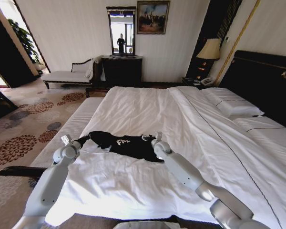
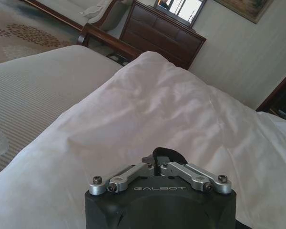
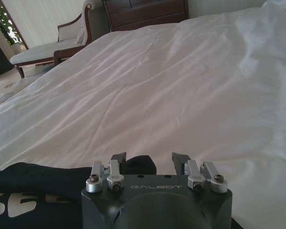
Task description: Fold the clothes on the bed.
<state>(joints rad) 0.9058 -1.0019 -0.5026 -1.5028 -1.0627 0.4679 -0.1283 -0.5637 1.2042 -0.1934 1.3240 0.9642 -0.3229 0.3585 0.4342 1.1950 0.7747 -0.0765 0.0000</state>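
the left pincer [image 1: 88,137] sits at the near-left end of the black t-shirt [image 1: 126,144], down at the fabric. in the left wrist view its fingertips [image 2: 158,165] are drawn together with a dark fold of cloth pinched between them, so it reads as closed on the shirt's edge, most likely a sleeve or hem corner.

the t-shirt lies bunched and partly crumpled on the white duvet of the bed [image 1: 148,109], toward the near-left part of the mattress, well short of the pillows [image 1: 231,102]. part of its white lettering shows on top.

the right pincer [image 1: 150,139] is at the shirt's other end, low over the cloth. in the right wrist view its fingers [image 3: 118,158] stand apart, with dark fabric lying at the gap, so it looks open and not yet gripping.

the shirt looks light, limp and soft; it should drape and sag between two holds, and may drag on the duvet and pull the linen into wrinkles. my judgement is that the best holds are the outer edges, shoulders or hem corners, taking a single layer so it spreads flat rather than lifting as a lump.
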